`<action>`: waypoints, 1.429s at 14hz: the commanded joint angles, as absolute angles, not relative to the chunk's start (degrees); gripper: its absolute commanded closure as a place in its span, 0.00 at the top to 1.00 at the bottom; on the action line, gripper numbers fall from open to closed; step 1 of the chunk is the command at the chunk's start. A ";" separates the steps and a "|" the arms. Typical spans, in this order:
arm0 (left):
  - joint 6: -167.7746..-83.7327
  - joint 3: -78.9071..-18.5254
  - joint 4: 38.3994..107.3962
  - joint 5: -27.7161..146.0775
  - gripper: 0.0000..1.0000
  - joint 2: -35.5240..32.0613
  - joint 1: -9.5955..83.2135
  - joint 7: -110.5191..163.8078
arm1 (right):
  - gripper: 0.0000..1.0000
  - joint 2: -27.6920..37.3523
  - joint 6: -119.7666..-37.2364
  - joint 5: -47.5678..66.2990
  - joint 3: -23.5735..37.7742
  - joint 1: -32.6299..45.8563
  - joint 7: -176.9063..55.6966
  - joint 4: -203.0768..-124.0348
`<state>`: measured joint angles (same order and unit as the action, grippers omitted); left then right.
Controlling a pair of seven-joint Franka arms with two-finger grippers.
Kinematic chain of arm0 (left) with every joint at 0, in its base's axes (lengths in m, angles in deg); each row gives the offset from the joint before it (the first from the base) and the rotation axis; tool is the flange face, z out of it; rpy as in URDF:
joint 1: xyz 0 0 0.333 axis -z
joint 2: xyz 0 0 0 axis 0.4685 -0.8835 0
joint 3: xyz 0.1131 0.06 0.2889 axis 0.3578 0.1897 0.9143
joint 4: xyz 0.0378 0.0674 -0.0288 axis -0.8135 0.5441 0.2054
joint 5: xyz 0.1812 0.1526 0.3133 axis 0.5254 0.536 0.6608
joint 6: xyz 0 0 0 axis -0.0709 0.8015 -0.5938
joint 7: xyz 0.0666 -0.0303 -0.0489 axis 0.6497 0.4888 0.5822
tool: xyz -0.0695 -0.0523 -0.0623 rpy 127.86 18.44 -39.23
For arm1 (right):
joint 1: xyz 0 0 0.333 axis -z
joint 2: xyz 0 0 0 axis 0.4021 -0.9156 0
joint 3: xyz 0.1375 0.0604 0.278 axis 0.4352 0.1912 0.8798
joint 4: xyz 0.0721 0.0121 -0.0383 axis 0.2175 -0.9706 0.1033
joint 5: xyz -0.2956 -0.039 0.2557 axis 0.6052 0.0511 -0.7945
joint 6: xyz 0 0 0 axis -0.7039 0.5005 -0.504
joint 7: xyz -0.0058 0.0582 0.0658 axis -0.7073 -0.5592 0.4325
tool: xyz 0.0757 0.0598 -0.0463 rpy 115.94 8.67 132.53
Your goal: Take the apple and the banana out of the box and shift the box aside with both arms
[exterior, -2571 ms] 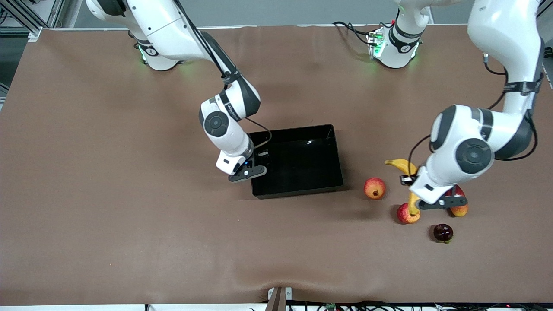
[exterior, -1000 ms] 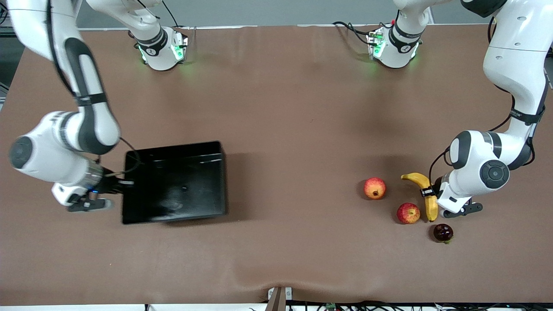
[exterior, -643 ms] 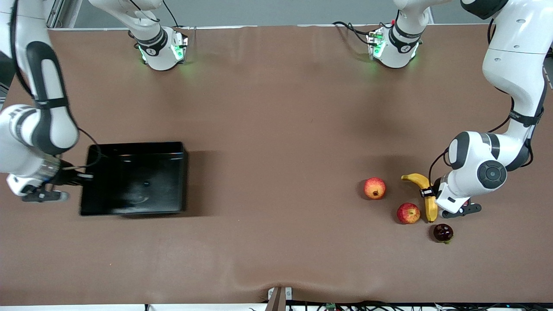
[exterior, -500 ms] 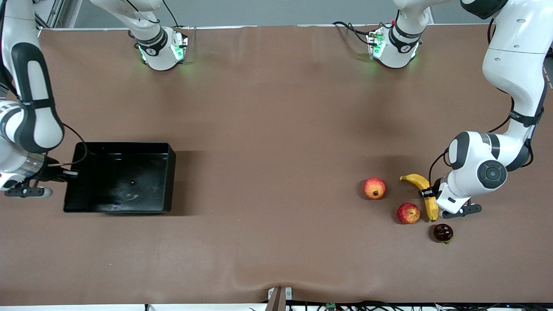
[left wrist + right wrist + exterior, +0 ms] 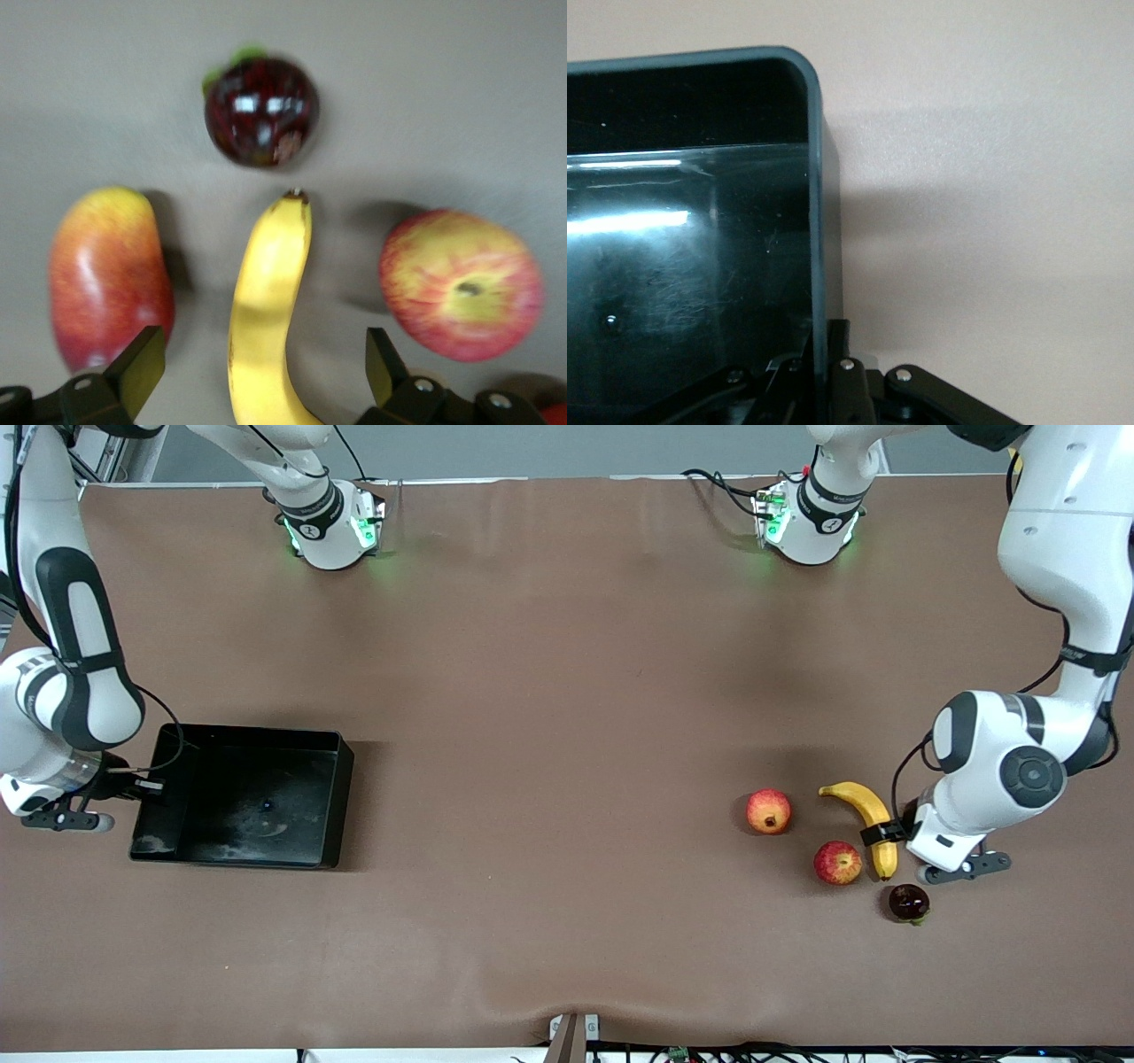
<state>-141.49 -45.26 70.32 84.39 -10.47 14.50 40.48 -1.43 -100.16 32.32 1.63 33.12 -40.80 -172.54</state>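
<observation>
We note the glossy black rectangular plastic bin (image 5: 241, 795) sitting at the right arm's end of the brown tabletop (image 5: 567, 646), with a broad bare stretch between it and the fruit cluster at the left arm's end. The right gripper (image 5: 133, 786) pinches the bin's short wall, its fingers (image 5: 837, 372) closed on the rim. The left gripper (image 5: 257, 372) hangs low over the long curved yellow banana (image 5: 864, 815), fingers (image 5: 137, 363) spread wide to either side of it (not gripping).

We count five fruits: one banana, one small red apple with yellow streaks (image 5: 837, 863) just beside it, one red-orange crowned fruit (image 5: 768, 811), one dark maroon round fruit (image 5: 908, 902), one oblong red-and-yellow mango (image 5: 108, 274).
</observation>
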 commanded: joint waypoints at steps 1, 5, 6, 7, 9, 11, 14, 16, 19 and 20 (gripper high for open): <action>-137.37 -46.29 69.26 85.75 1.00 -5.91 14.66 40.85 | 0.20 -1.67 -99.64 32.32 2.62 34.35 -40.76 -172.11; -126.57 -47.79 63.64 85.14 1.00 -1.70 14.40 37.87 | 1.00 -0.98 -98.41 32.59 2.62 33.73 -35.68 -168.17; -124.97 -47.88 62.23 85.14 1.00 -0.56 14.49 37.60 | 1.00 -0.45 -96.58 32.59 2.53 33.56 -35.67 -166.33; -123.48 -47.97 61.00 85.05 1.00 0.33 14.57 37.60 | 1.00 -0.01 -93.52 32.59 2.53 33.21 -35.84 -164.40; -119.71 -49.45 58.71 84.52 1.00 1.56 14.31 37.60 | 1.00 1.22 -87.80 33.29 2.18 30.93 -36.36 -160.88; -114.78 -50.34 55.55 81.38 1.00 2.18 14.40 38.03 | 1.00 2.80 -84.10 37.14 2.44 30.04 -39.69 -158.15; -111.96 -50.60 54.57 80.13 1.00 4.54 14.57 38.04 | 1.00 5.35 -74.01 39.09 2.27 26.27 -49.08 -154.81; -109.86 -51.30 54.57 79.95 1.00 7.18 14.58 38.04 | 1.00 8.67 -68.55 42.67 2.53 23.11 -56.02 -154.01; -105.72 -52.62 54.66 79.78 1.00 10.43 14.49 37.68 | 1.00 13.86 -61.08 44.80 2.62 18.63 -65.36 -154.53; -104.58 -52.97 54.66 79.60 1.00 11.49 14.49 37.60 | 1.00 15.53 -60.27 44.81 2.70 18.27 -65.55 -155.58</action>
